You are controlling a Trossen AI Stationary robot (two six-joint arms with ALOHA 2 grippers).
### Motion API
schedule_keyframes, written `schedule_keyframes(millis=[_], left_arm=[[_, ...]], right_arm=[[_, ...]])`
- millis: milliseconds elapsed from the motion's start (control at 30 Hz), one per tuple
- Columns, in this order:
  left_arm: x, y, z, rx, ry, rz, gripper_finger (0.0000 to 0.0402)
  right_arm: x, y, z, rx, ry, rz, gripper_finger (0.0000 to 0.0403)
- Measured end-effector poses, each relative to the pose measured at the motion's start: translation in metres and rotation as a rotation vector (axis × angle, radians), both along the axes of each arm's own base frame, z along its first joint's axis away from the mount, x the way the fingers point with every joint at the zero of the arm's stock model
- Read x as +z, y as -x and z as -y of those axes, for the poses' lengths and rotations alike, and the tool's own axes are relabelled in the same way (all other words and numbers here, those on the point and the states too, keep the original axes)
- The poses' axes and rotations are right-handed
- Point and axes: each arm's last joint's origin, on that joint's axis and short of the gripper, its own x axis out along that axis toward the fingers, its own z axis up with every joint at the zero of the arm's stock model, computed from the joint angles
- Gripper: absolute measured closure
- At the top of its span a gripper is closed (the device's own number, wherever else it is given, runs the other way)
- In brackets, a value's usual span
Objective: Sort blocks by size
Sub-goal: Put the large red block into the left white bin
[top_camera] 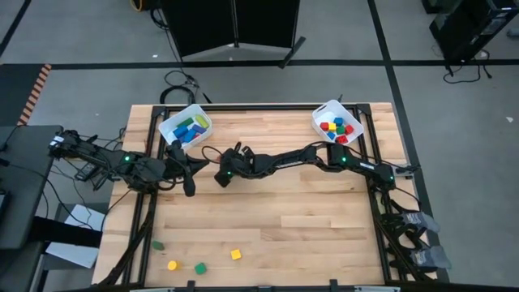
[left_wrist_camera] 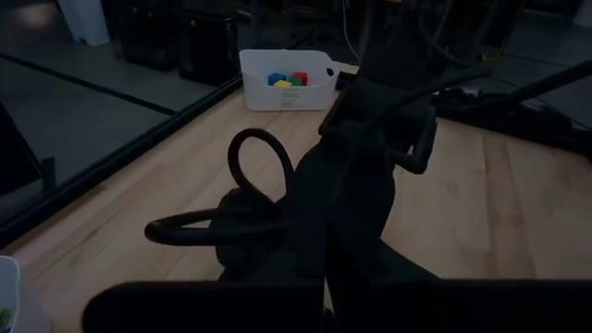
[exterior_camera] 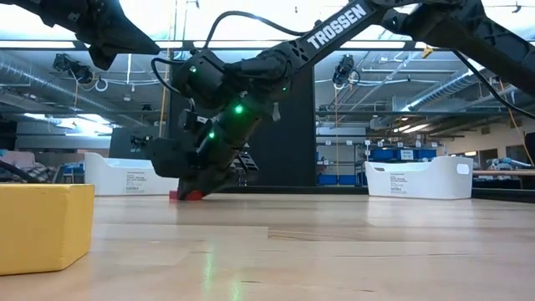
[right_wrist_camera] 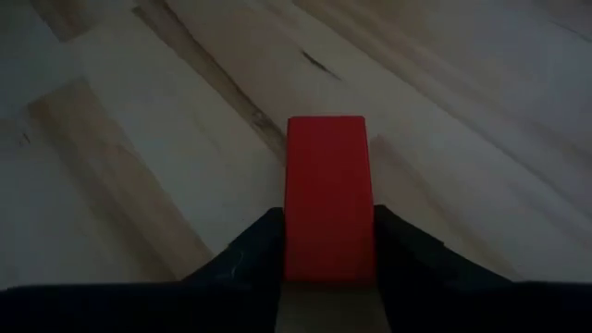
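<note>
Wooden table [top_camera: 268, 219], grey floor [top_camera: 81, 49], workshop

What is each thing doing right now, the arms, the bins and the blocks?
Right gripper: fingers closed on the red block, down at the table.
Left gripper: shut, holds nothing.
Left bin: holds blue and green blocks.
Right bin: holds small mixed-colour blocks.
Loose blocks: lying near the front edge.

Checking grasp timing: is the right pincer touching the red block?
Touching. The right wrist view shows the right pincer with both fingers pressed against the sides of the red block, no gap on either side.
</note>
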Motion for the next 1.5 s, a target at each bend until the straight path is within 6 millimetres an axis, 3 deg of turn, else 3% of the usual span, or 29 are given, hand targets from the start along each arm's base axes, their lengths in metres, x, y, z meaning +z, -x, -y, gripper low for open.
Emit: schedule_keyframes(millis=[167, 300, 633, 767, 1067, 1200, 1300, 1333, 1400, 1500], left_arm=[[0.005, -0.002, 0.001, -0.004, 0.002, 0.045, 0.0393], [0.008, -0.002, 0.001, -0.013, -0.014, 0.070, 0.0393], [0.009, -0.003, 0.001, -0.017, -0.043, 0.069, 0.0393], [0.012, -0.003, 0.001, -0.019, -0.053, 0.094, 0.0393], [0.013, -0.004, 0.001, -0.018, -0.053, 0.101, 0.0393], [0.013, -0.004, 0.001, -0.013, -0.052, 0.108, 0.0393], [0.015, -0.005, 0.001, -0.013, -0.047, 0.122, 0.0393], [0.015, -0.005, 0.001, -0.012, -0.044, 0.126, 0.0393], [0.015, -0.004, 0.001, -0.012, -0.040, 0.127, 0.0393], [0.016, -0.004, 0.003, -0.021, -0.037, 0.134, 0.0393]], right_arm=[[0.008, -0.012, -0.002, 0.104, 0.048, 0.134, 0.0260], [0.031, -0.026, 0.000, 0.181, 0.114, 0.369, 0.0260], [0.048, -0.020, 0.087, 0.085, 0.151, 0.555, 0.0260], [0.053, -0.016, 0.112, 0.066, 0.151, 0.615, 0.0260], [0.071, -0.015, 0.133, 0.107, 0.145, 0.753, 0.0260], [0.084, -0.035, 0.140, 0.164, 0.151, 0.840, 0.0260], [0.077, -0.054, 0.145, 0.191, 0.132, 0.785, 0.0260], [0.067, -0.056, 0.146, 0.196, 0.123, 0.757, 0.0260], [0.052, -0.052, 0.146, 0.168, 0.134, 0.788, 0.0260], [0.045, -0.046, 0.157, 0.109, 0.095, 0.745, 0.0260]])
